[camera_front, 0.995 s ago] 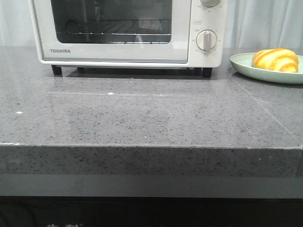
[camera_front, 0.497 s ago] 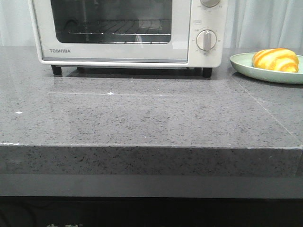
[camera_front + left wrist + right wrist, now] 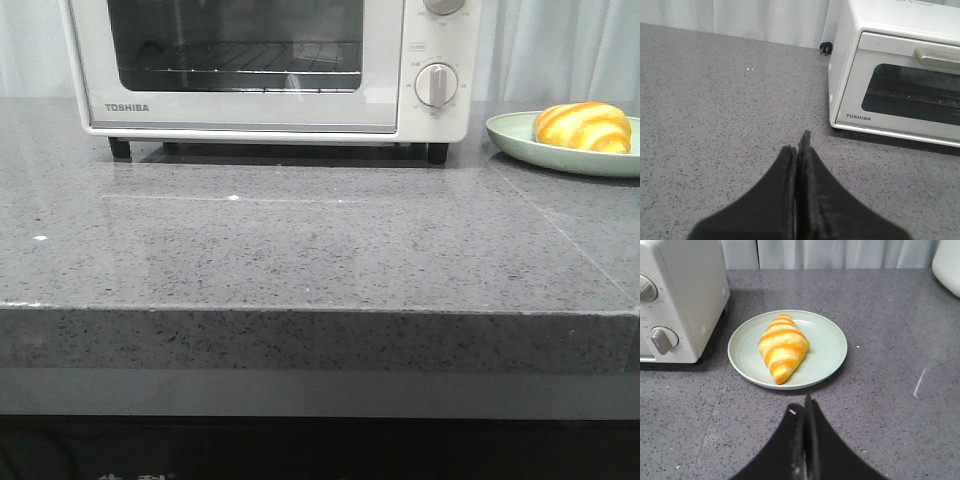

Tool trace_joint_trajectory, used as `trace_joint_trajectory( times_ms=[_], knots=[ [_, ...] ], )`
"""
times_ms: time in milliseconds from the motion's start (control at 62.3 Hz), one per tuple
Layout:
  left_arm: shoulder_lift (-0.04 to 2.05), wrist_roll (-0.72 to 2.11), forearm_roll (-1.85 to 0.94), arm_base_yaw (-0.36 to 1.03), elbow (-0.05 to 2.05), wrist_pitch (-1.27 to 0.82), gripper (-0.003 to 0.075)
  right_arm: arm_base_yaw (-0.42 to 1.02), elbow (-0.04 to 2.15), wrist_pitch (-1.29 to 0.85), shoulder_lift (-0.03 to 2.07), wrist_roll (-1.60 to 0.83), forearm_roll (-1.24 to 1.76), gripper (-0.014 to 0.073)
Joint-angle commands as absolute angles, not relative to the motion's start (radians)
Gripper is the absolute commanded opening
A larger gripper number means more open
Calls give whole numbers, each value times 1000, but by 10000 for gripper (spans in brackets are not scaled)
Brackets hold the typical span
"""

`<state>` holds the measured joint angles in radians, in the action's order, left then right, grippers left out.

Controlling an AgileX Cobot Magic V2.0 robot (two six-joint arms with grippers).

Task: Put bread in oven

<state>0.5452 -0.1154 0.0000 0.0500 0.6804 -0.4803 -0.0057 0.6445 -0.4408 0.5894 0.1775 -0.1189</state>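
- Your left gripper [image 3: 799,145] hangs over bare grey speckled countertop [image 3: 320,250], fingers pressed flat together, clenched on nothing.
- Your right gripper [image 3: 805,407] is the same: fingers closed against each other, nothing between them, tips just short of the plate's near rim.
- Neither arm shows in the front view.
- The bread [image 3: 782,346], a glossy yellow croissant-shaped roll with orange-brown stripes, lies in the middle of the pale green plate [image 3: 827,347]. The plate sits on the countertop just beside the oven's knob end, not touching it.
- In the front view the bread [image 3: 583,126] and plate [image 3: 512,136] are at the far right, right of the oven.
- The oven [image 3: 250,105], cream-white, stands on black feet at the back of the countertop, glass door shut, wire rack visible inside.
- Readable text: "TOSHIBA" in dark capitals on the door's lower left corner [image 3: 858,117]. There are small markings around the silver knob [image 3: 436,84] and a tiny label above it, too small for you to read.
- The left wrist view shows the door handle [image 3: 937,56] along the door's top edge and a black plug [image 3: 826,48] on the countertop behind the oven, near the white curtain [image 3: 765,20].
- Versus 0.5 s and 1.0 s ago: front view is unchanged. Oven, plate and bread are in the same places.
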Motion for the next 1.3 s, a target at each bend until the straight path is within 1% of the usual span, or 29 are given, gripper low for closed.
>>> trace_joint_trajectory(
  times_ms=[0,241,305,369,433,449,481,497,530,562,610,658,738,883,1011,1171,1284],
  knots=[
    [555,-115,-8,48,716,-402,-18,-5,674,-373,598,169,-136,-119],
    [555,-115,-8,48,716,-402,-18,-5,674,-394,598,169,-136,-112],
    [555,-115,-8,48,716,-402,-18,-5,674,-406,598,169,-136,-72],
    [555,-115,-8,48,716,-402,-18,-5,674,-411,598,169,-136,38],
    [555,-115,-8,48,716,-402,-18,-5,674,-411,598,169,-136,190],
    [555,-115,-8,48,716,-402,-18,-5,674,-411,598,169,-136,248],
    [555,-115,-8,48,716,-402,-18,-5,674,-410,598,169,-136,322],
    [555,-115,-8,48,716,-402,-18,-5,674,-410,598,169,-136,373],
    [555,-115,-8,48,716,-402,-18,-5,674,-410,598,169,-136,444],
    [555,-115,-8,48,716,-406,-18,-5,674,-410,598,169,-136,496],
    [555,-115,-10,48,716,-406,-18,-5,674,-410,598,169,-136,537],
    [555,-115,-22,55,716,-403,-18,-5,674,-409,598,169,-136,545],
    [559,-110,-27,105,716,-371,-18,-5,674,-407,598,169,-136,542],
    [613,-68,-27,246,721,-271,-18,-5,674,-408,598,169,-135,542],
    [718,-63,-18,373,756,-174,-18,-5,674,-408,598,169,-134,542],
    [864,-62,-11,486,821,-22,-18,-5,674,-408,598,169,-132,542],
    [984,-62,12,538,877,74,-18,-5,674,-408,598,169,-132,542]
  ],
)
